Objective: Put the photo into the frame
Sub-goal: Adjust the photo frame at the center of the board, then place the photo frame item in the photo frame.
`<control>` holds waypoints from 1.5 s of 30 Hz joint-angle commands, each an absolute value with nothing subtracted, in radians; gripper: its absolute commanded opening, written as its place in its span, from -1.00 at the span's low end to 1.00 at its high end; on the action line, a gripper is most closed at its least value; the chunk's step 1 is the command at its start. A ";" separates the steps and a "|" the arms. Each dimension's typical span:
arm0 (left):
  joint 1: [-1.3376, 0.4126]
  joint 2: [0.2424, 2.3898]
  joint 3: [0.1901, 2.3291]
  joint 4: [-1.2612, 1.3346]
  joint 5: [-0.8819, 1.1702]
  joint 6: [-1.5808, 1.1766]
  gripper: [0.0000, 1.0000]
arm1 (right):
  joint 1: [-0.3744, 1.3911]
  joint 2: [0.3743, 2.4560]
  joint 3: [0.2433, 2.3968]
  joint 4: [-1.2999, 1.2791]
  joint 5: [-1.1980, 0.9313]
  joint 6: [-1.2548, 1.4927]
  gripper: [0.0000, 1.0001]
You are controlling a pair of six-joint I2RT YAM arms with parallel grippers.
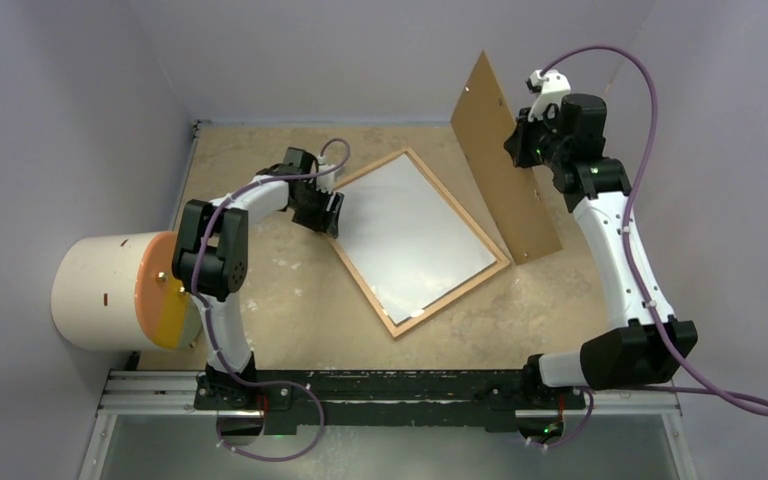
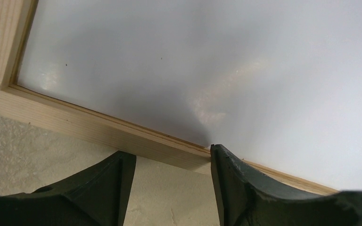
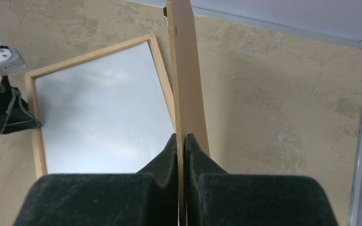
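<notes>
**Framing station: sheet lying in frame, backing board held aside**

1. White drum [image 1: 95, 290] with orange end disc [image 1: 160, 290]. It lies on its side, well to the left of the left end effector. It appears to have no part in the task.
2. Left end effector [image 1: 332, 215]. The jaws are partly apart and hold nothing. The tips are lowered at the frame's near rail, one finger outside the rail and the other at its inner lip. It is probably there to shift and turn the frame.
3. Frame [image 1: 363, 290]. Light-wood moulding, lying flat just right of the left end effector and turned at an angle.
4. Photo [image 1: 415, 235]. A white sheet fills the frame's opening. This is judged to be the print lying face-down with its plain back up.
5. Backing board [image 1: 505, 170]. Brown fibreboard, standing on edge beside the frame's far-right rail. The right end effector [image 3: 183, 141] is pinched shut on its edge, probably to keep it clear of the opening until it is needed.
6. Surface [image 1: 260, 310]. Mottled beige with a rough texture.
7. Room. Pale lilac walls [image 1: 360, 50] enclose the surface. A metal rail [image 1: 410, 400] at the near edge carries both arm bases.
</notes>
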State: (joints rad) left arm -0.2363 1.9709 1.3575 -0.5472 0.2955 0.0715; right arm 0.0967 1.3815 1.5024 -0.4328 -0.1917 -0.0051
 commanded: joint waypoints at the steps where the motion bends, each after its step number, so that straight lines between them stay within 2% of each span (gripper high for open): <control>1: -0.198 1.987 1.314 -0.579 0.105 0.257 0.12 | 0.101 1.347 1.477 -0.441 -0.333 0.169 -1.00; 4: -0.164 1.973 1.296 -0.561 0.072 0.336 0.06 | 0.101 1.320 1.475 -0.437 -0.373 0.197 -1.00; 12: -0.129 1.980 1.350 -0.537 0.060 0.473 0.06 | 0.101 1.249 1.438 -0.414 -0.450 0.285 -1.00; 15: -0.129 1.975 1.419 -0.578 0.145 0.439 0.14 | 0.101 1.227 1.426 -0.400 -0.463 0.329 -1.00; 22: -0.122 1.859 1.518 -0.698 0.329 0.382 0.58 | 0.101 1.205 1.466 -0.411 -0.482 0.471 -1.00; 26: -0.054 1.799 1.578 -0.765 0.437 0.376 0.65 | 0.105 1.197 1.395 -0.262 -0.588 0.637 -1.00; 29: 0.012 1.795 1.621 -0.813 0.425 0.392 0.65 | 0.110 1.180 1.259 -0.071 -0.660 0.801 -1.00; 34: 0.086 1.777 1.561 -0.814 0.338 0.442 0.64 | 0.167 1.206 1.148 0.105 -0.647 0.939 -1.00; 40: 0.089 1.721 1.364 -0.684 0.200 0.473 0.61 | 0.301 1.318 1.102 0.220 -0.574 1.015 -1.00; 45: 0.089 1.710 1.227 -0.597 0.173 0.487 0.58 | 0.339 1.402 0.993 0.379 -0.510 1.096 -1.00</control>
